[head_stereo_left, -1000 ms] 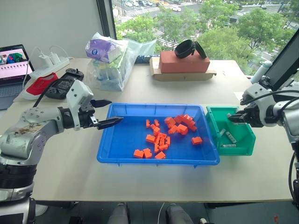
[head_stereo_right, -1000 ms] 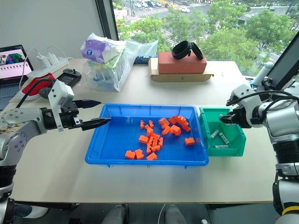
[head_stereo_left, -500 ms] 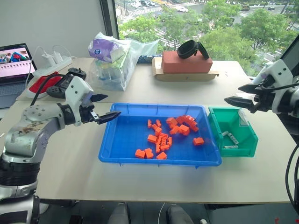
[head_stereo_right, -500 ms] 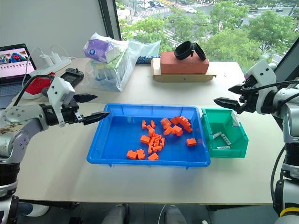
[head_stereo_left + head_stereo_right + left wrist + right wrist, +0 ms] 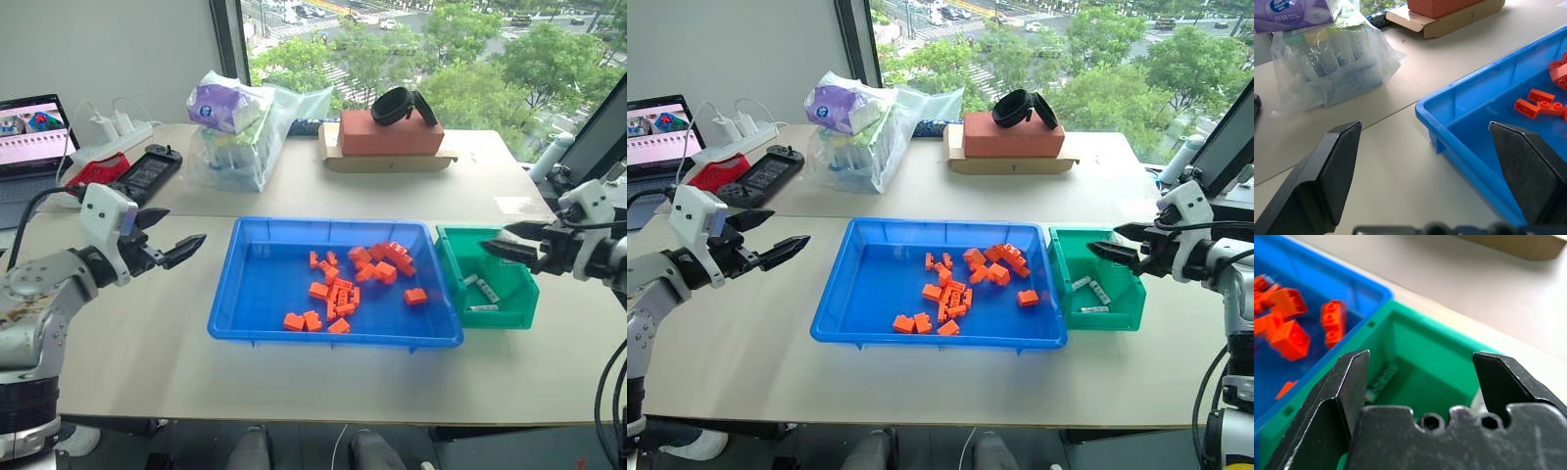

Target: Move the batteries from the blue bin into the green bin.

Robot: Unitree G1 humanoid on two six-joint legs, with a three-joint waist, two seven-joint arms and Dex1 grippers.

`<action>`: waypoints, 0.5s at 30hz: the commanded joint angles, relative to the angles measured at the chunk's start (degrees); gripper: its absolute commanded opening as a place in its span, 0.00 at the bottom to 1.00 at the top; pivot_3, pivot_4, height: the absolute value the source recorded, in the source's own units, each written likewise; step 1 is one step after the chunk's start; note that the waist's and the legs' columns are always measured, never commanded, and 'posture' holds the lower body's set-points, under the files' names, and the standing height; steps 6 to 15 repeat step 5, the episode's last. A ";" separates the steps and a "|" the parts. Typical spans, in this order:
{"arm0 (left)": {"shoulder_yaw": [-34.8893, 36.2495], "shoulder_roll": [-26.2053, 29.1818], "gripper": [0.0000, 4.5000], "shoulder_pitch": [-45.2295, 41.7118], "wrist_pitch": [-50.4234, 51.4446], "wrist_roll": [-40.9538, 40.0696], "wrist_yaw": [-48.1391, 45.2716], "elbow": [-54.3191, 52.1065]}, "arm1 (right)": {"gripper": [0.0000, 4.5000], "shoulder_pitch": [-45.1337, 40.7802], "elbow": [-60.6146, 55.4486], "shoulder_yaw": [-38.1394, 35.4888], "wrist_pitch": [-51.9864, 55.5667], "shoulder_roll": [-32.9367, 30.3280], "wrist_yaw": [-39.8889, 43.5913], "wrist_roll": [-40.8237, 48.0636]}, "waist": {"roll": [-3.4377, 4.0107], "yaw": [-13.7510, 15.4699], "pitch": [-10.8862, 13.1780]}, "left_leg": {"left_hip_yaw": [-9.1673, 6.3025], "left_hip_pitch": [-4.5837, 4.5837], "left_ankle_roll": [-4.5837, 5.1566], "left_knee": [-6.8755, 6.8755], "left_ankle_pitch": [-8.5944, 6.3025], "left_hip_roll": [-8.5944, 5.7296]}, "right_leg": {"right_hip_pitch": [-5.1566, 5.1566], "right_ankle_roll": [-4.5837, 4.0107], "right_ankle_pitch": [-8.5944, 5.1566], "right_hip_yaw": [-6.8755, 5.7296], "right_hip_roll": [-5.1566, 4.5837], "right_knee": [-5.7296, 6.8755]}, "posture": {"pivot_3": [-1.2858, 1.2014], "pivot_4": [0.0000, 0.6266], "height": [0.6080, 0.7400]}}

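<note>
Batteries (image 5: 482, 291) lying inside green bin (image 5: 519, 310), just right of blue bin (image 5: 245, 331) holding orange blocks (image 5: 343, 286). Right gripper (image 5: 502, 241) hovering over green bin, jaws wide, empty. Left gripper (image 5: 174, 237) hanging left of blue bin, jaws wide, empty.

A pale beige table (image 5: 147, 333) stretches before me. On it the blue bin (image 5: 245, 294) sits at the centre, with the green bin (image 5: 509, 308) just beside it on my right. Farther back lie a clear plastic bag (image 5: 240, 132), a flat cardboard piece (image 5: 387, 160), a white power strip (image 5: 108, 137), a black controller (image 5: 147, 174) and a laptop (image 5: 34, 132).
</note>
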 commanded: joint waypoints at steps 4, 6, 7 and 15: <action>3.93 -0.81 1.00 2.33 -0.64 -1.48 1.30 -2.28 | 0.87 -3.58 8.54 -0.25 -7.32 -0.03 -0.91 -2.11 | 0.00 -0.21 0.00 | 0.00 0.00 0.00 -0.05 0.00 0.00 | -0.01 0.00 0.00 0.00 0.00 -0.02 | 0.52 0.24 1.00; 4.24 -0.88 1.00 2.50 0.77 -2.71 1.09 -2.34 | 0.87 -3.77 9.00 0.04 -7.71 0.00 -0.63 -2.31 | 0.00 -0.21 0.00 | 0.00 0.00 0.00 -0.05 0.00 0.00 | -0.01 0.00 0.00 0.00 0.00 -0.02 | 0.52 0.24 1.00; 4.24 -0.88 1.00 2.50 0.77 -2.71 1.09 -2.34 | 0.87 -3.77 9.00 0.04 -7.71 0.00 -0.63 -2.31 | 0.00 -0.21 0.00 | 0.00 0.00 0.00 -0.05 0.00 0.00 | -0.01 0.00 0.00 0.00 0.00 -0.02 | 0.52 0.24 1.00; 4.24 -0.88 1.00 2.50 0.77 -2.71 1.09 -2.34 | 0.87 -3.77 9.00 0.04 -7.71 0.00 -0.63 -2.31 | 0.00 -0.21 0.00 | 0.00 0.00 0.00 -0.05 0.00 0.00 | -0.01 0.00 0.00 0.00 0.00 -0.02 | 0.52 0.24 1.00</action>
